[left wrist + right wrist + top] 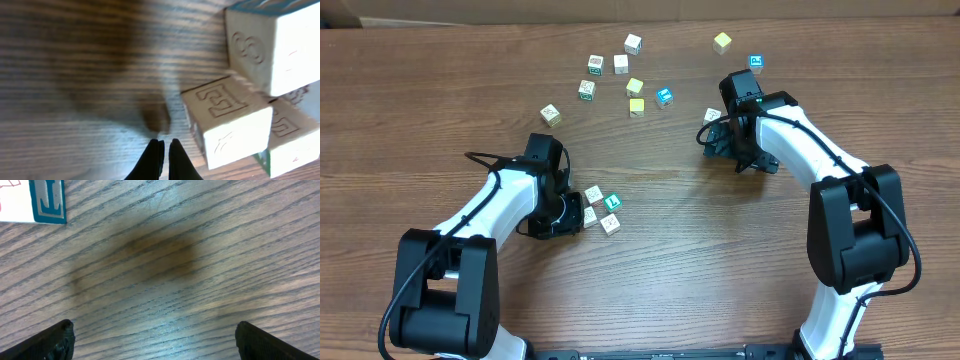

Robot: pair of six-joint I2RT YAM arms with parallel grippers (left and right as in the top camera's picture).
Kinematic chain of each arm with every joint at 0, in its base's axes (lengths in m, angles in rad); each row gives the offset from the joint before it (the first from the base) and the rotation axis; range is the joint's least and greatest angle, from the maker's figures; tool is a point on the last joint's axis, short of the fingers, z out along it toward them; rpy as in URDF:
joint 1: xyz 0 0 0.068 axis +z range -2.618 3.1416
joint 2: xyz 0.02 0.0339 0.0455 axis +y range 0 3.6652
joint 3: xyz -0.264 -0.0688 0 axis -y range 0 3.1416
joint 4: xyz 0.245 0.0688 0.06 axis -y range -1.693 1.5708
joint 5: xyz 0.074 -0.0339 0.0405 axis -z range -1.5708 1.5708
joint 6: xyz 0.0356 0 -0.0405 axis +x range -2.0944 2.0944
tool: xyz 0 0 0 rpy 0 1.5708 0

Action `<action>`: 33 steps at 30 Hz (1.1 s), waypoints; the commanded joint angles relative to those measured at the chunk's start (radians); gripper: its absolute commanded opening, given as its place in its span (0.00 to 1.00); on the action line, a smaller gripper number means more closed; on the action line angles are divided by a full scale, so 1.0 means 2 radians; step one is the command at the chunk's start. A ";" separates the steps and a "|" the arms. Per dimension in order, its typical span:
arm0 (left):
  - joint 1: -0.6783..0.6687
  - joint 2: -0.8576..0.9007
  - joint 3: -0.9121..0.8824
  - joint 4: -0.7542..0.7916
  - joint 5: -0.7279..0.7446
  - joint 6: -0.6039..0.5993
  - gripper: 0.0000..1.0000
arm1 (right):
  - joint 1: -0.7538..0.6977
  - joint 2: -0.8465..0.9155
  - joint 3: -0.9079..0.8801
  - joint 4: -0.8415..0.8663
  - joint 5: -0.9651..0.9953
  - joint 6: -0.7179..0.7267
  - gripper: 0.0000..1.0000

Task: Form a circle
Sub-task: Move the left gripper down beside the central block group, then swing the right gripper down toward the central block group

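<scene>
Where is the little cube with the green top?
In the overhead view, the green-topped cube sits left of the table's middle, in a tight cluster of whitish cubes, just right of the left gripper.

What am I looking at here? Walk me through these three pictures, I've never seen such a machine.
Two white robot arms sit at a wooden table. The overhead view looks down on everything; the other two come from cameras on each wrist. The left hand is shut, holding nothing, right beside the circle, a tight cluster of small lettered cubes, seen close up in its wrist view. The right hand stands wide open over bare wood, empty, with a blue-faced cube at the picture's corner. Loose cubes lie scattered farther back.
</scene>
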 commanded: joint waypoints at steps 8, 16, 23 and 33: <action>-0.002 0.002 0.076 -0.048 -0.062 -0.014 0.04 | 0.001 0.001 0.009 0.002 0.000 0.002 1.00; -0.002 0.002 0.099 -0.064 -0.062 -0.016 0.04 | 0.001 0.001 0.015 0.015 -0.042 -0.033 0.98; 0.003 0.002 0.099 -0.060 -0.118 -0.040 0.04 | 0.005 -0.014 0.052 -0.051 -0.219 -0.114 0.04; 0.011 0.003 0.099 -0.055 -0.095 -0.057 0.04 | 0.069 -0.039 0.037 -0.038 -0.256 -0.100 0.06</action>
